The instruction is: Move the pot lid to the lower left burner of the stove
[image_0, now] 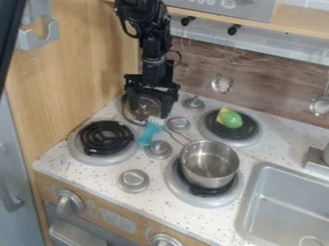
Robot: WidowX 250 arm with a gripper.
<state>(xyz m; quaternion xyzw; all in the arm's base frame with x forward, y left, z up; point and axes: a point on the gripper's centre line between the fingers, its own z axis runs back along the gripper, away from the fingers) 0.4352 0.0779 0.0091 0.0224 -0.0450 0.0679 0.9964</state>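
Camera view; claw (150, 108) over pot lid (137, 114)

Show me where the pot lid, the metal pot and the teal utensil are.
Pot lid (146, 106): camera view, on its face.
Metal pot (208, 163): camera view, on its inside.
Teal utensil (147, 137): camera view, on its handle.

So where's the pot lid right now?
In the camera view, the pot lid is at the upper left of the stovetop, right at the gripper, just beyond the turquoise utensil.
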